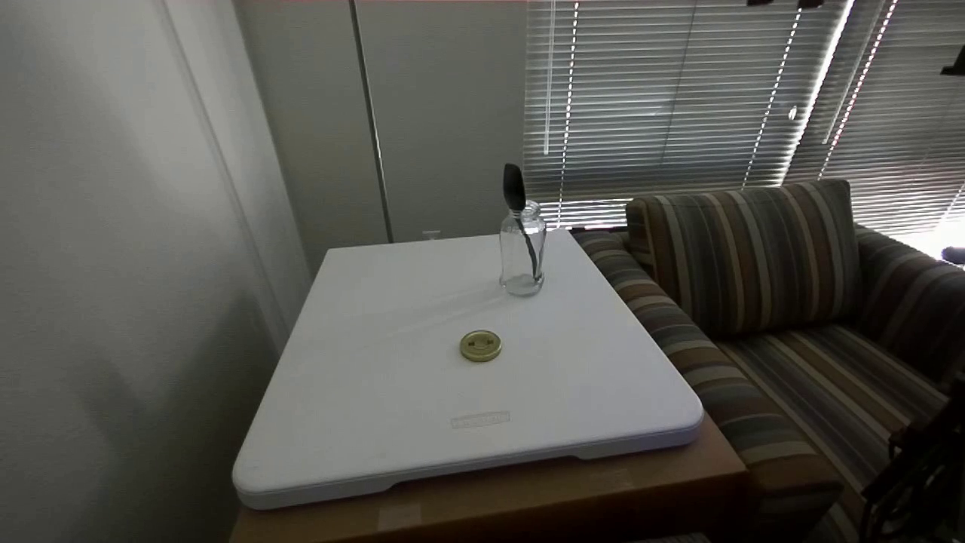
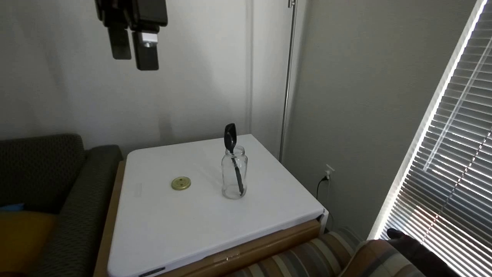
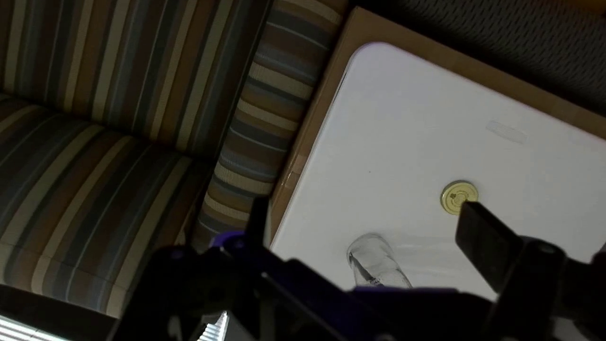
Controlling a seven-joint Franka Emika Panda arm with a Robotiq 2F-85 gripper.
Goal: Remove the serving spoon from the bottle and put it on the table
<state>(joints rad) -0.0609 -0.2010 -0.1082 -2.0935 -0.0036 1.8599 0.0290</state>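
Observation:
The black serving spoon (image 1: 514, 187) (image 2: 230, 137) stands in the clear bottle (image 1: 512, 260) (image 2: 227, 177). Its bowl is up above the bottle's mouth and its handle slants down inside to the base. The bottle stands upright on the white table (image 1: 377, 354) (image 2: 173, 227). My gripper (image 2: 135, 63) is open and empty, high above the table in an exterior view. In the wrist view its fingers (image 3: 363, 206) are wide apart. There the bottle (image 3: 382, 258) and part of the spoon's handle (image 3: 363, 268) show; the bottle's top and the spoon's bowl are hidden behind the gripper.
A round olive-green disc (image 1: 481, 346) (image 2: 181, 183) (image 3: 458, 195) lies on the table near the bottle. A striped sofa (image 1: 754, 256) (image 3: 142, 94) stands against one table side. A dark sofa (image 2: 42, 173) stands by another side. Walls and a window with blinds (image 2: 457, 165) are close by.

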